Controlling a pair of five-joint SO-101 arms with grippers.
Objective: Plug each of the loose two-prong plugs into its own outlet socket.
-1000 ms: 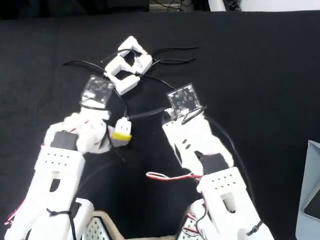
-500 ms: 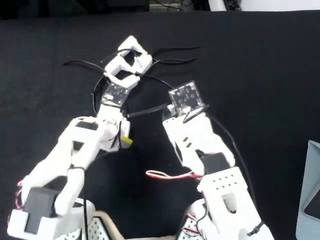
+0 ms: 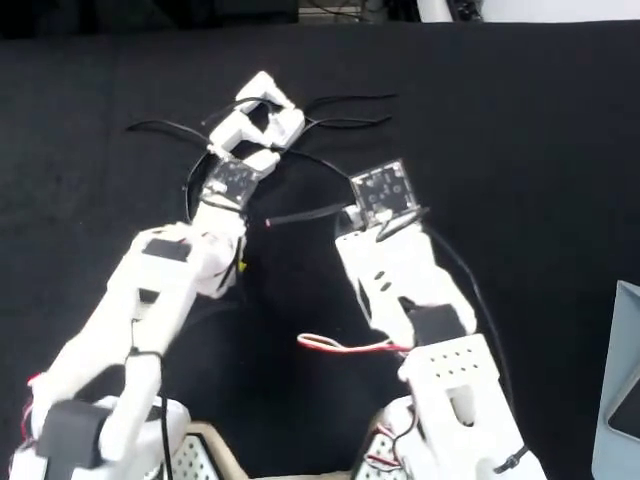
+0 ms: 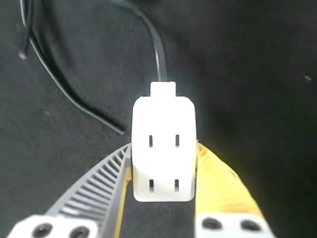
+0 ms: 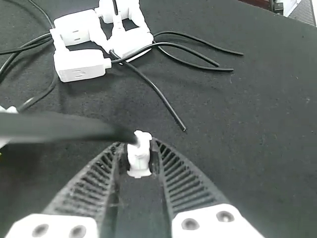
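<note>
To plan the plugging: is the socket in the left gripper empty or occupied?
Empty: the socket shows four open slots, nothing inserted.

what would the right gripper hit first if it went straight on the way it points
Likely the loose black cable just ahead of the right gripper and its white plug; past that, the cluster of white sockets. Depth is unclear.

Black cloth [image 3: 540, 150] spread beneath right gripper [image 5: 139, 148], covering table. Grey-blue angled object [image 3: 618, 390] well off to gripper's right, back toward arm's base. White surface [image 3: 560, 9] far ahead, beyond cloth.
</note>
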